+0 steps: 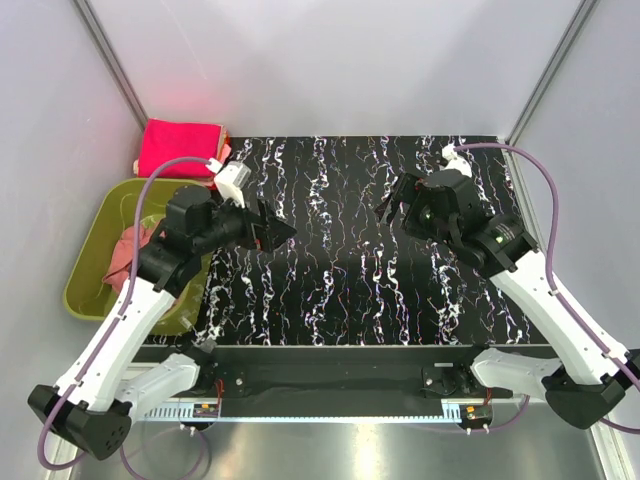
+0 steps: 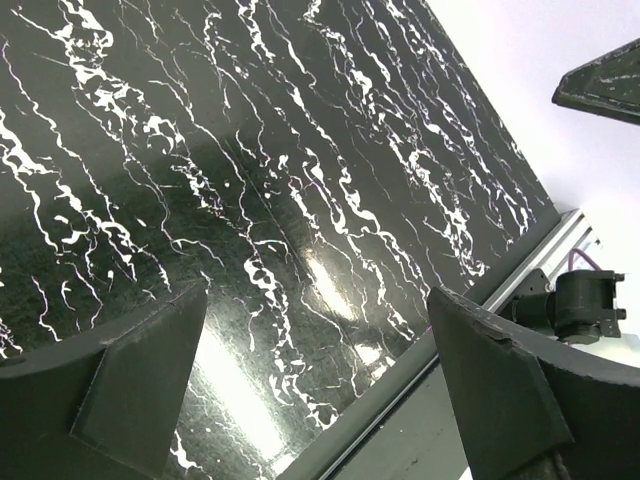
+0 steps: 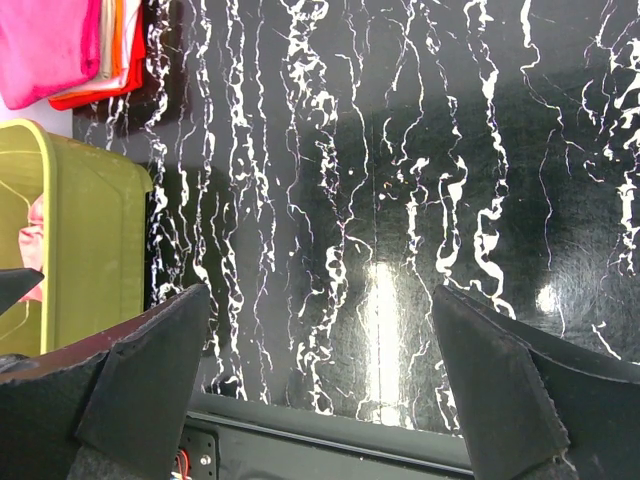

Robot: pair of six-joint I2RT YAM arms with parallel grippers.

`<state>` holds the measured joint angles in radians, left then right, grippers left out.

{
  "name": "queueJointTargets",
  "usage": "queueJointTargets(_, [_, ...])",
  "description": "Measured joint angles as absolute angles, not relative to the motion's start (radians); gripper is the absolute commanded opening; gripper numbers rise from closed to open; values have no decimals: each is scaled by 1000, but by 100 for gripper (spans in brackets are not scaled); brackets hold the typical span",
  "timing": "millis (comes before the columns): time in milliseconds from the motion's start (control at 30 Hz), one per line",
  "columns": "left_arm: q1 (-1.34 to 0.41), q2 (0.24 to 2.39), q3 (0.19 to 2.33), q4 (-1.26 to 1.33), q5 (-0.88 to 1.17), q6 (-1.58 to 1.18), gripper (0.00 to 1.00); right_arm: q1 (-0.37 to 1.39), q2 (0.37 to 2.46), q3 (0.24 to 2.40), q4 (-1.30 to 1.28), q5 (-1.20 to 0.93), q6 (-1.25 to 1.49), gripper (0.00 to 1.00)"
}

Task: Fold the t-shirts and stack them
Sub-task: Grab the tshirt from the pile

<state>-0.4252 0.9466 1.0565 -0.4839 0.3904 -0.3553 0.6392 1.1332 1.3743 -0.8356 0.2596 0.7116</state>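
Two arms stood over the black white-veined tabletop (image 1: 340,285), one at each side, and neither had hold of anything. The left gripper (image 1: 280,231) hung above the left part of the top with its two fingers spread as wide as they would go and only bare marbled surface between them. The right gripper (image 1: 393,201) hung over the far right part in the same state, jaws fully parted and nothing in them. The t-shirts were all off to the left, well apart from both grippers. One stack of folded t-shirts (image 1: 180,148) lay at the far left corner, partly over the tabletop's edge, bright magenta on top. From the right wrist camera I could make out an orange layer and a red one beneath the magenta, though I could not tell exactly how many shirts were in the pile. Near that stack, on the near side, sat one olive-green plastic basket (image 1: 84,262), just beside the tabletop's left edge. One crumpled salmon t-shirt (image 1: 128,250) lay inside it, partly hidden under the left arm. I saw no cloth but that stack on the tabletop itself.
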Motion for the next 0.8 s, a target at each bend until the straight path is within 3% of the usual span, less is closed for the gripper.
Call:
queueJointTargets(200, [-426, 947, 1149, -555, 250, -376, 99, 639, 1117, 1369, -836, 251, 712, 100])
queueJointTargets(367, [-378, 1013, 1348, -692, 30, -404, 99, 639, 1113, 1351, -836, 240, 711, 100])
queueJointTargets(533, [-84, 1105, 1476, -778, -136, -475, 99, 639, 1083, 1328, -823, 214, 703, 100])
queueJointTargets(633, [31, 1099, 1434, -818, -234, -557, 90, 639, 1058, 1312, -812, 192, 695, 100])
queueJointTargets(800, [171, 1097, 1315, -827, -312, -678, 90, 639, 1032, 1292, -787, 153, 691, 100])
